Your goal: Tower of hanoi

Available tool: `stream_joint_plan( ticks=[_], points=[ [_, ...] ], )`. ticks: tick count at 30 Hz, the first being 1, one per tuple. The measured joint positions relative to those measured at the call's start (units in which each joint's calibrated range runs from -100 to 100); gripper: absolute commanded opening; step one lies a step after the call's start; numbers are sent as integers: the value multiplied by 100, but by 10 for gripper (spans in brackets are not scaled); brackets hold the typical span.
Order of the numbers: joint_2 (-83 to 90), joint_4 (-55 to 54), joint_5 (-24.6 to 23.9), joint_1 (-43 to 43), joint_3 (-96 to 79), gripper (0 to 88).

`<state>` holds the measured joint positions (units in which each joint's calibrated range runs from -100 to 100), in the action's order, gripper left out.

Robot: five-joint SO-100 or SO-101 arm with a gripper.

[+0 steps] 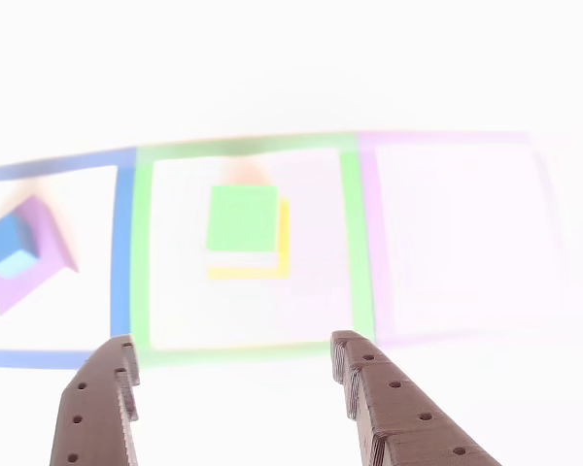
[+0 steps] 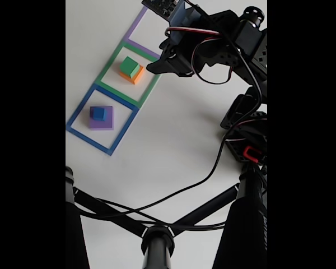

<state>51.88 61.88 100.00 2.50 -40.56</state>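
Matte green block (image 1: 242, 219) sits atop the orange-yellow block (image 1: 284, 254) inside the flat green square outline (image 1: 353, 238); small blue cube (image 2: 99, 114) rides the purple block (image 2: 108, 120) in the blue outline (image 2: 78, 115). Purple outline (image 2: 135, 27) offers bare floor. Brown two-finger gripper (image 1: 231, 355) hovers wide, holding nothing, arm (image 2: 224, 50) reaching over.

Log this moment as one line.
hand: open, empty | green block on orange block, green square | blue cube on purple block, blue square
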Motion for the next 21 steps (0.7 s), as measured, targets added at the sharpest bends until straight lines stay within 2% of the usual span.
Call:
stream_joint_plan(
  ticks=[10, 21],
  points=[
    [405, -3138, 0, 287, -3003, 331],
    [-287, -6196, 0, 270, -4569, 336]
  ],
)
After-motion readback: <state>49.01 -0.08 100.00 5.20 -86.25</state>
